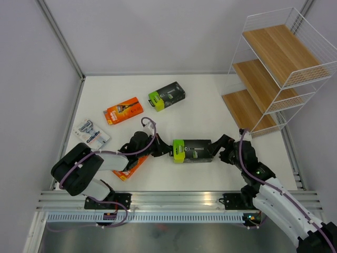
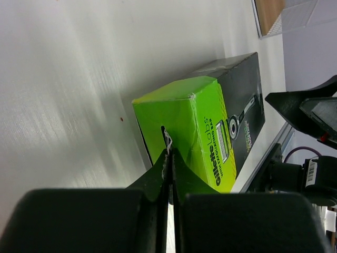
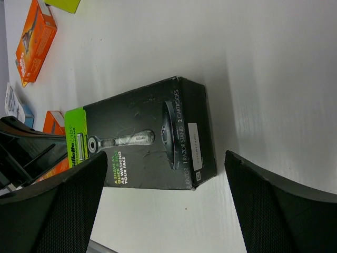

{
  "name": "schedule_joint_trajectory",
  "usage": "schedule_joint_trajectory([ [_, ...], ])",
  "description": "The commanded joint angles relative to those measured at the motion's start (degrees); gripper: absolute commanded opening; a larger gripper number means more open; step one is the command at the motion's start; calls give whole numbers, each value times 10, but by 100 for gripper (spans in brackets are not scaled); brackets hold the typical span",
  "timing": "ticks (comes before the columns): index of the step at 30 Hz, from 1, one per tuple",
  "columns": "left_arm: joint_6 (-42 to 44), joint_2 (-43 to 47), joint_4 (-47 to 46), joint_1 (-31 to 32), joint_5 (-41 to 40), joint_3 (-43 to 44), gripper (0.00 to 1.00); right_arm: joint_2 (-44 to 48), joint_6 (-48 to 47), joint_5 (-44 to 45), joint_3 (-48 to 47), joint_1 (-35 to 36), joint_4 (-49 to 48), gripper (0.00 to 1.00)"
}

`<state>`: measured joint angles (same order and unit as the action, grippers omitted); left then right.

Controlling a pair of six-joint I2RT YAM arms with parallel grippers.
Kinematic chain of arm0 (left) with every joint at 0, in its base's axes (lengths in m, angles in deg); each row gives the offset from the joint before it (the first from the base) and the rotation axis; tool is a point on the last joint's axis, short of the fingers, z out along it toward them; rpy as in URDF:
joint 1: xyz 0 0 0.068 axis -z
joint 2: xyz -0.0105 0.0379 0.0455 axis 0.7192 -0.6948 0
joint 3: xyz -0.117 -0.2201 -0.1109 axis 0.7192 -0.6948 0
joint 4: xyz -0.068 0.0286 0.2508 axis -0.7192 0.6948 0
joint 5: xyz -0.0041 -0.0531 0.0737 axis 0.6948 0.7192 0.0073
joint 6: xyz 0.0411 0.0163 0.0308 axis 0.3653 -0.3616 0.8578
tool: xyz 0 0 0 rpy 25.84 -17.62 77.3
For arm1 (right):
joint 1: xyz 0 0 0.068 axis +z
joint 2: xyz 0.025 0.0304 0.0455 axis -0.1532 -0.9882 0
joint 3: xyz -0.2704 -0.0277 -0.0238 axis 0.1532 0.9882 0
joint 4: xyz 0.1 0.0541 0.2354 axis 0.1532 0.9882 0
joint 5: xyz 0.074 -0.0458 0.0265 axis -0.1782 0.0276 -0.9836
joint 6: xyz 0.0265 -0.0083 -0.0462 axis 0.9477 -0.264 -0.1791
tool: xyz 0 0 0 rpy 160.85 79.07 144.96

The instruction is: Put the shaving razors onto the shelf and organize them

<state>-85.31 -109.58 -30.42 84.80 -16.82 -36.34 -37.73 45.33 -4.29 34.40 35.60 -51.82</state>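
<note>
A black razor pack with a lime-green end (image 1: 192,150) lies flat in the middle of the table. My left gripper (image 1: 167,150) is at its green end (image 2: 184,121). The jaws are shut on a thin white tab (image 2: 167,139) that sticks out of that end. My right gripper (image 1: 218,149) stands wide open at the pack's black end (image 3: 197,132), one finger (image 3: 58,205) on each side, not touching. The other razors lie at the left and back. The shelf (image 1: 274,68) stands at the far right, its boards bare.
An orange pack (image 1: 124,109) and a second black-and-green pack (image 1: 167,96) lie at the back. A white-and-blue Gillette pack (image 1: 92,133) sits near the left edge. Another orange pack (image 1: 129,168) lies partly under my left arm.
</note>
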Motion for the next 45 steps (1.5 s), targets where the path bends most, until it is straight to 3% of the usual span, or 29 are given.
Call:
schedule_joint_trajectory([
  [1, 36, -2, -24, 11, 1, 13, 2, -24, 14, -3, 13, 2, -77, 98],
  [6, 66, -5, 15, 48, -20, 42, 2, -85, 20, -21, 31, 1, -162, 98],
  [9, 85, -14, 39, 58, -33, 64, 2, -123, 7, -22, 26, 2, -169, 98],
  [15, 73, -52, 0, 62, -13, 78, 2, -179, -4, -5, -21, 2, -152, 98],
  [29, 50, -159, -48, 64, 15, 212, 2, -376, -64, -13, -258, 1, -89, 87],
  [34, 31, -233, -53, 64, 38, 316, 2, -420, -89, 103, -356, 1, 7, 87],
  [38, -1, -290, -103, 65, 35, 365, 2, -441, -117, 166, -381, 1, 27, 88],
  [45, -28, -358, -82, 72, 0, 462, 2, -490, -157, 269, -438, -6, 78, 90],
])
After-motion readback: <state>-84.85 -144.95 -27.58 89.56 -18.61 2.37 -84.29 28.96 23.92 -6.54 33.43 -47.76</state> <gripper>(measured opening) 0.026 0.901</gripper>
